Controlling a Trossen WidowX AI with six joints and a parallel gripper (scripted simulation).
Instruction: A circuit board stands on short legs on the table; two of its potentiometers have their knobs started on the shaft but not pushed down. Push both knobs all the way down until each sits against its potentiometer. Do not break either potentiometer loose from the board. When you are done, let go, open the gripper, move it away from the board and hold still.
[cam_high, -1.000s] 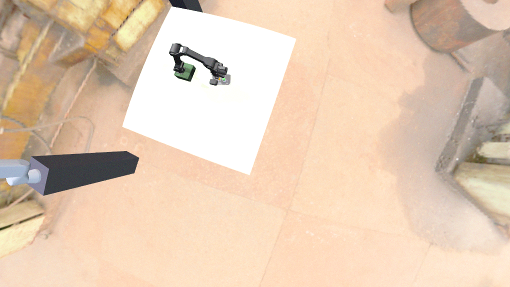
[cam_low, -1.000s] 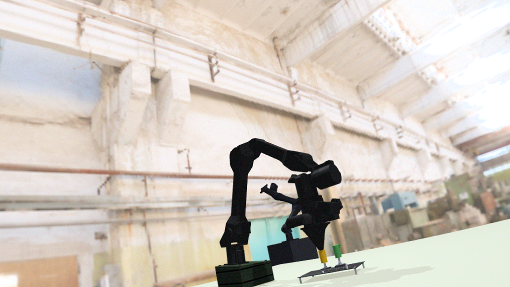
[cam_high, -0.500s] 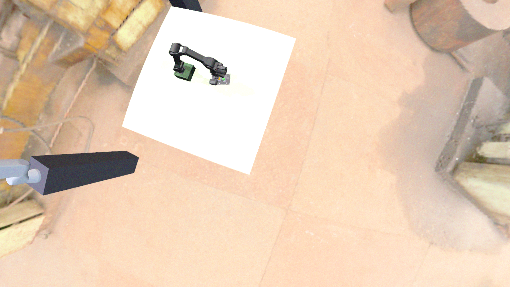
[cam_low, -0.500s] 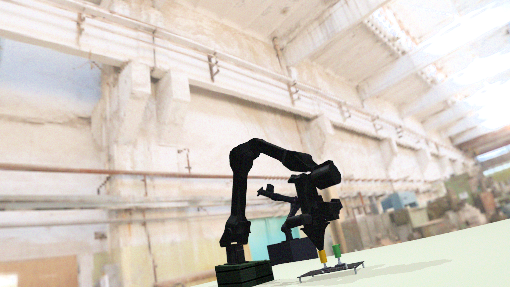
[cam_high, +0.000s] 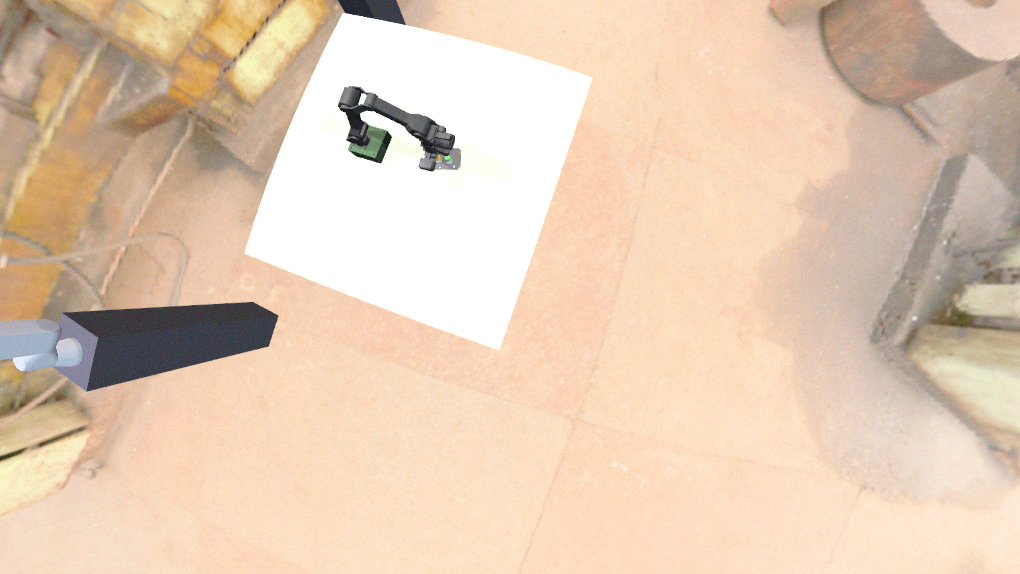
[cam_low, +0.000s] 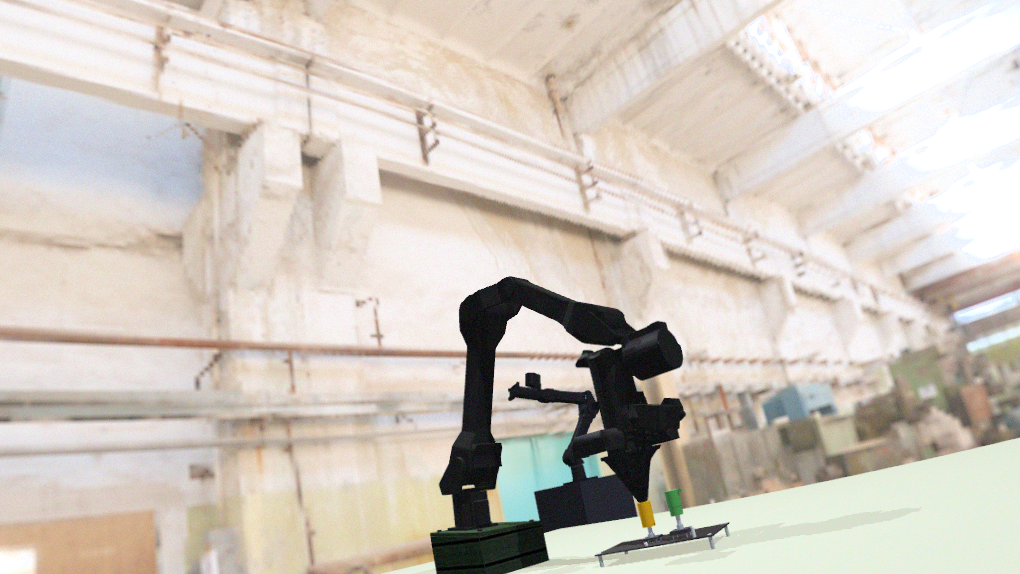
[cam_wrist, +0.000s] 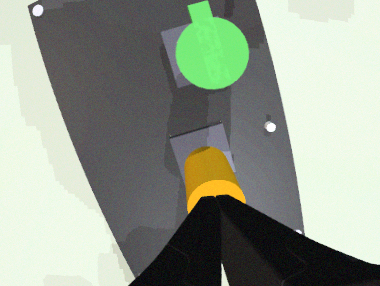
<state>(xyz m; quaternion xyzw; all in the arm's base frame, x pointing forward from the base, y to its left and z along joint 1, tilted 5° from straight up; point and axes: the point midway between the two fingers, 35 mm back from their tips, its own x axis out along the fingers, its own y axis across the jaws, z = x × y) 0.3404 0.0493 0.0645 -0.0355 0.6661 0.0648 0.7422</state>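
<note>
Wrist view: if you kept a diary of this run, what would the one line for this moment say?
gripper: shut, empty | tip on orange knob | green knob: untouched | circuit board: on table

The arm (cam_low: 492, 371) is showing as matte black throughout, built of blocky, angular links with rounded joint housings, and is rising from a dark green ribbed base block (cam_low: 489, 546). Its gripper (cam_wrist: 218, 200) is tapering into two smooth black wedge-shaped fingers, with no visible markings.

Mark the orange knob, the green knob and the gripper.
orange knob (cam_wrist: 211, 175): wrist view, its side wall.
green knob (cam_wrist: 211, 54): wrist view, its round top.
gripper (cam_wrist: 219, 200): wrist view, shut fingertips meeting above the orange knob.
</note>
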